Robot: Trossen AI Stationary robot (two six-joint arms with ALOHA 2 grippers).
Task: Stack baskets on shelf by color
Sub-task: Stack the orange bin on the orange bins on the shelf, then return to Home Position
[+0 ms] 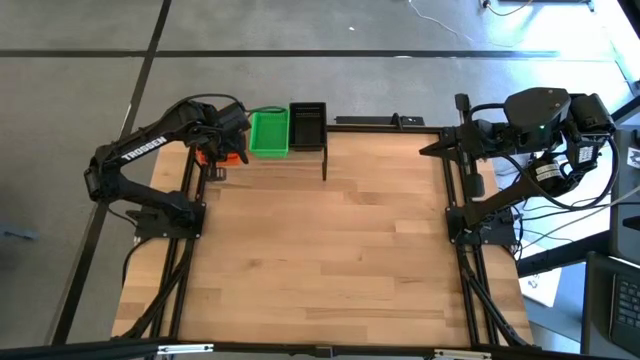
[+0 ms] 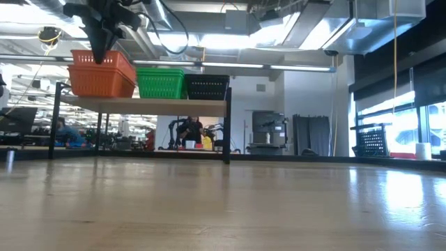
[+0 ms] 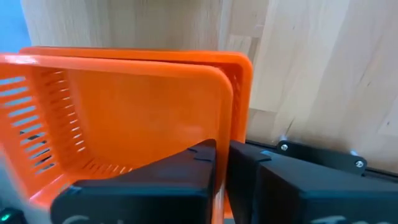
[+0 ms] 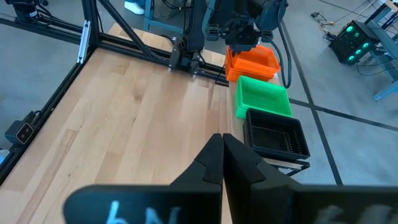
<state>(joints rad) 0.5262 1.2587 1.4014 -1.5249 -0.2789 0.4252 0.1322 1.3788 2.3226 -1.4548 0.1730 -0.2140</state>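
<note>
The orange basket (image 3: pixel 124 118) sits at the outer end of the shelf (image 2: pixel 150 102), nested in a second orange basket whose rim shows just behind its own. Beside it stands the green basket (image 2: pixel 161 83), then the black basket (image 2: pixel 206 86), each touching its neighbour in one row. The left end effector (image 3: pixel 221 180) is at the orange stack with its fingers pinched on the upper basket's wall, one inside and one outside, only a sliver of plastic between them.

By this layout the step in hand looks like the seating of an orange basket on its own colour pile, and the sorting appears near its end, since no loose baskets lie on the desk (image 1: pixel 330 250). The next move should call for parting the fingers fully and lifting straight up, so the thin wall is not dragged along.

Room is tight there: the stack sits at the shelf's end near a black upright (image 2: pixel 58 118), with the green basket touching on the other side. Above is free. The right end effector (image 4: pixel 222 163) waits closed, holding nothing, at the desk's right edge, well apart.
</note>
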